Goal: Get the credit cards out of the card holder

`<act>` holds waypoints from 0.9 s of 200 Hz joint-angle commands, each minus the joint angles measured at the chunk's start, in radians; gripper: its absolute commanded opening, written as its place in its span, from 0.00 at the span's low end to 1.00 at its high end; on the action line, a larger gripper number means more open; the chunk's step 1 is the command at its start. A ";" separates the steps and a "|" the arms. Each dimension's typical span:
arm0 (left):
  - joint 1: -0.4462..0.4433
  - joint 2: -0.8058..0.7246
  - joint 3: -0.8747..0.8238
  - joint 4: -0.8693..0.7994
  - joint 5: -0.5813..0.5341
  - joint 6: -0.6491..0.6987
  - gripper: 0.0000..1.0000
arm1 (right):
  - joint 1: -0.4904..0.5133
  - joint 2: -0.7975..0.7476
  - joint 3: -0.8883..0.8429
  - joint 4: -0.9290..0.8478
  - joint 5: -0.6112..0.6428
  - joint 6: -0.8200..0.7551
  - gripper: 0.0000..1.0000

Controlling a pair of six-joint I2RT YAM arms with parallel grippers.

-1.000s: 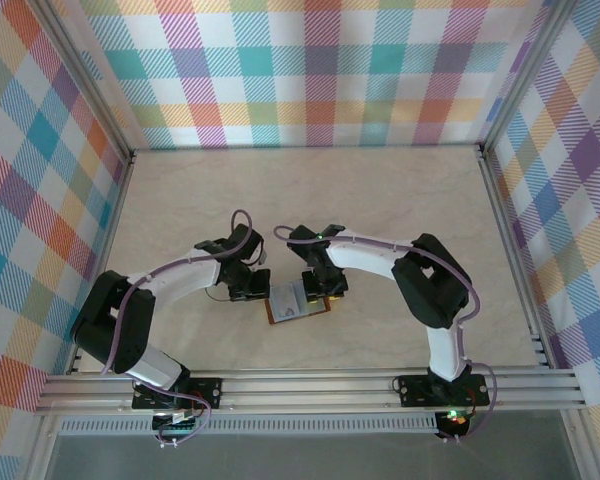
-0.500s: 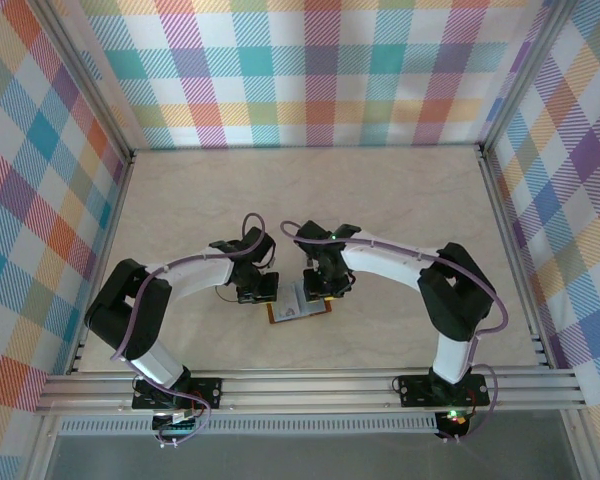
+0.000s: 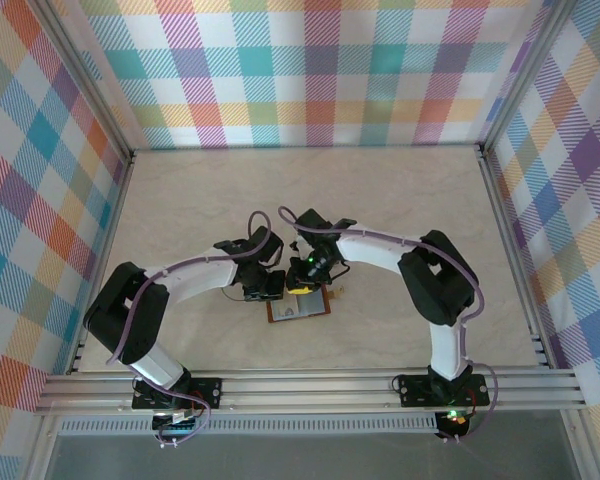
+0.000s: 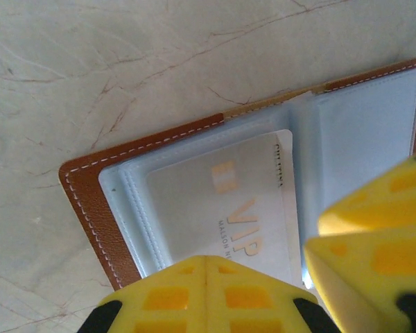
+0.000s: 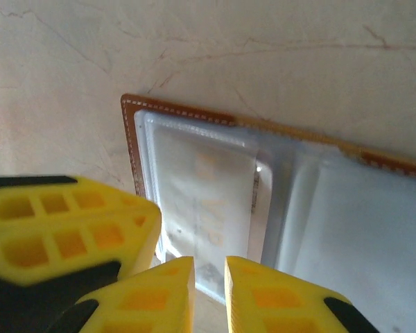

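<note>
The brown card holder (image 3: 298,308) lies open on the table between both grippers, its clear sleeves facing up. A whitish credit card (image 4: 222,208) with gold "VIP" lettering sits inside the left sleeve, its right edge at the sleeve mouth. My left gripper (image 3: 267,288) is shut, its fingertips (image 4: 208,277) meeting over the card's near edge. My right gripper (image 3: 308,280) hovers over the same half of the holder (image 5: 130,132), its jaws a narrow slit apart (image 5: 209,277) above the sleeved card (image 5: 201,187), nothing gripped. Other cards are hidden.
Plaid walls (image 3: 310,70) enclose the beige marbled table (image 3: 380,200) on three sides. An aluminium rail (image 3: 310,385) runs along the front edge. A yellow finger (image 4: 374,236) of the right gripper crowds the left wrist view's right side.
Both grippers have closed in on the open holder. The right gripper shifted left onto the holder's left half, close beside the left gripper. The holder stayed put.
</note>
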 commanded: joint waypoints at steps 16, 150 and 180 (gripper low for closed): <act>-0.006 0.029 -0.040 0.006 -0.021 -0.018 0.05 | -0.013 0.029 -0.010 0.045 -0.080 0.003 0.19; -0.004 0.025 -0.040 -0.050 -0.094 0.026 0.05 | -0.014 0.009 -0.056 -0.037 0.123 -0.013 0.20; -0.003 0.029 -0.042 -0.052 -0.101 0.031 0.05 | -0.014 -0.011 -0.069 -0.041 0.141 -0.009 0.21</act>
